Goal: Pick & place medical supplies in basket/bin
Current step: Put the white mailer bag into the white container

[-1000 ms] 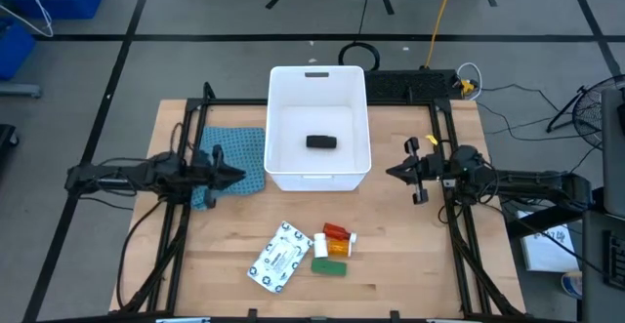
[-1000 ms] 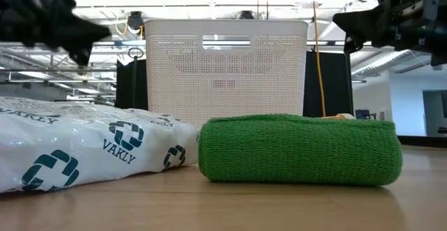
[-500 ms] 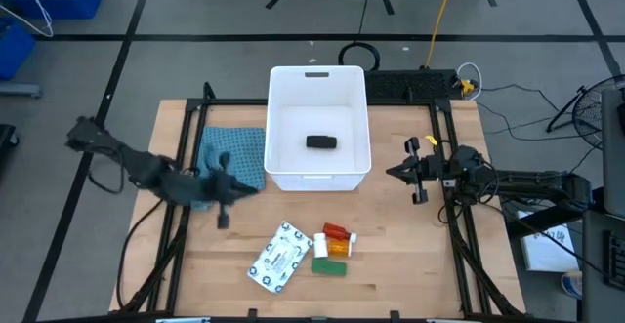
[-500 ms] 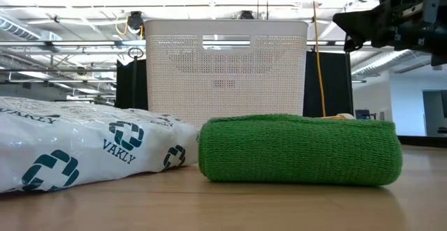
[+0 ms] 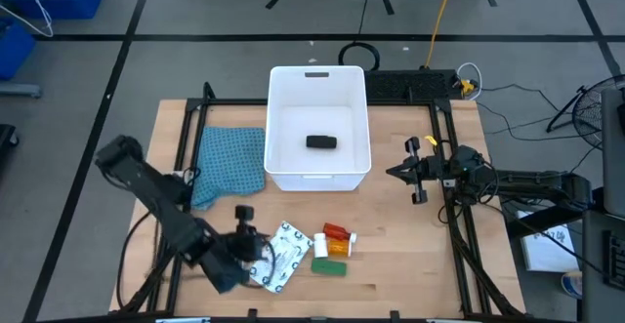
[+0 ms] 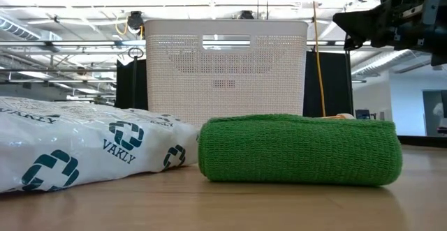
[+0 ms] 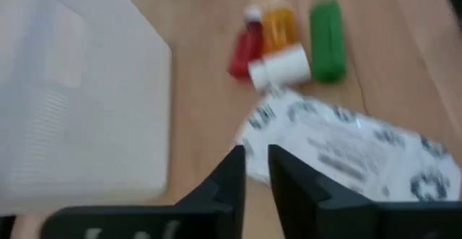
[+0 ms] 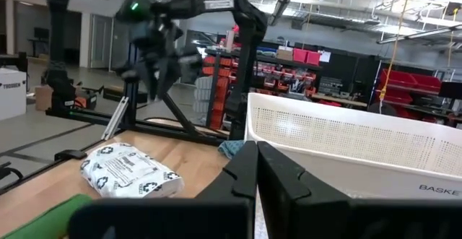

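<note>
The white printed packet (image 5: pixel 283 256) lies flat near the table's near edge and also shows in the left wrist view (image 7: pixel 339 152). Right of it lie a red, an orange and a white bottle and the green block (image 5: pixel 329 267). The black block (image 5: pixel 320 142) rests on the floor of the white tub (image 5: pixel 319 79). My left gripper (image 5: pixel 250 247) hovers at the packet's left end, fingers a narrow gap apart (image 7: pixel 256 168), touching nothing. My right gripper (image 5: pixel 402 172) waits shut at the tub's right (image 8: pixel 254 152).
A blue-green patterned cloth (image 5: pixel 232 160) lies left of the tub. Black frame rails run along the table's left and right sides. Bare wood shows between the tub and the supplies. In the low view the green block (image 6: pixel 300 151) and packet (image 6: pixel 84 151) stand before the tub (image 6: pixel 223 70).
My left arm has swung from beside the cloth toward the table's near edge and to the right, ending at the packet's left end. It has left the low view. The supplies and the tub have stayed in place.
</note>
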Controlling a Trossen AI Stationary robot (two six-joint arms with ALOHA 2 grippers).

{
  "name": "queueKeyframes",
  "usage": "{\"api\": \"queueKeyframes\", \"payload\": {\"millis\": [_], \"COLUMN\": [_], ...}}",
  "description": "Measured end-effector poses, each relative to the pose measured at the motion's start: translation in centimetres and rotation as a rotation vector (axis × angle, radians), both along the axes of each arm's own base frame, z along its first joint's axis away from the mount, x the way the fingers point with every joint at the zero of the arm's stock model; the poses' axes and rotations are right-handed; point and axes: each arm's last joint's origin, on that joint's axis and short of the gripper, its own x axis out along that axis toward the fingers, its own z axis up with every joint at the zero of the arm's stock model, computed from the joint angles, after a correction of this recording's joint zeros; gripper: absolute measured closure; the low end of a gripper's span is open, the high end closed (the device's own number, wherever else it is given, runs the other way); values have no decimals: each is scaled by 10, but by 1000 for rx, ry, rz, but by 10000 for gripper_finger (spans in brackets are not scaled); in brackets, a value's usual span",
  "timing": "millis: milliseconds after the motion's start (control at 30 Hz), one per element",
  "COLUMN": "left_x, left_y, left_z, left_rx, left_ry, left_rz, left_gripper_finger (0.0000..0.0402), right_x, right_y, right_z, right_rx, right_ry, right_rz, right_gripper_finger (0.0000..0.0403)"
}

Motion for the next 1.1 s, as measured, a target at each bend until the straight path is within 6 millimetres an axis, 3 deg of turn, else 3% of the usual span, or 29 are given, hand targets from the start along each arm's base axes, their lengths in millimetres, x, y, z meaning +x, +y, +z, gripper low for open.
{"api": "queueKeyframes", "payload": {"millis": [233,467,600,733,933,1100], "left_x": [8,1,-6,-8,-8,0], "left_y": [-20,-38,-51,-58,-69,-79], "left_z": [-39,-56,-55,-53,-67,-84], "left_rx": [-18,-192,-275,-288,-171,-30], "left_ry": [183,319,314,275,253,297], "left_rz": [-40,-27,-27,-69,-173,-201], "left_gripper_finger": [206,114,109,130,160,157], "right_x": [0,0,1,1,1,1], "right_y": [0,0,0,0,0,0], "right_z": [0,-2,-4,-4,-4,-4], "right_rx": [0,9,15,20,45,48], "right_ry": [0,20,42,42,45,46], "right_rz": [0,1,1,1,6,6], "right_gripper_finger": [403,403,403,403,403,403]}}
